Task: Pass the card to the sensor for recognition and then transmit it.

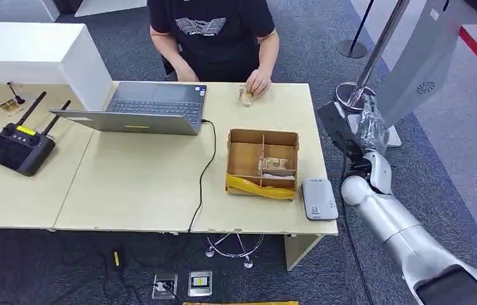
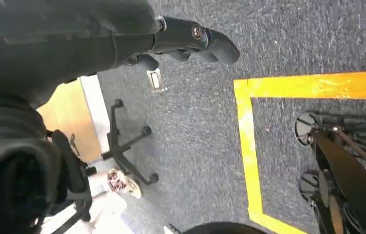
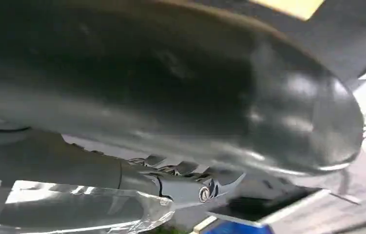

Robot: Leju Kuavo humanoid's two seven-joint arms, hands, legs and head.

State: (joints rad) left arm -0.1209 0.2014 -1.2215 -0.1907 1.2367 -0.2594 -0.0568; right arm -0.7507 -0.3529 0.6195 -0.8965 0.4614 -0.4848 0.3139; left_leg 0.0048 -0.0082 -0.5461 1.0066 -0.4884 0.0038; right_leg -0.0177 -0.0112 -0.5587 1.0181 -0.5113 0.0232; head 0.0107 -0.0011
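Grey carpet surrounds the bench (image 1: 140,190) in my head view, where cards (image 1: 275,164) sit inside the cardboard box (image 1: 262,162) beside the grey sensor (image 1: 319,199), with my right hand (image 1: 355,130) off the bench's right end. Left wrist view: my left hand (image 2: 190,41) hangs over carpet, fingers (image 2: 215,44) open and holding nothing. Right wrist view: I cannot tell how those fingers (image 3: 205,187) are set.
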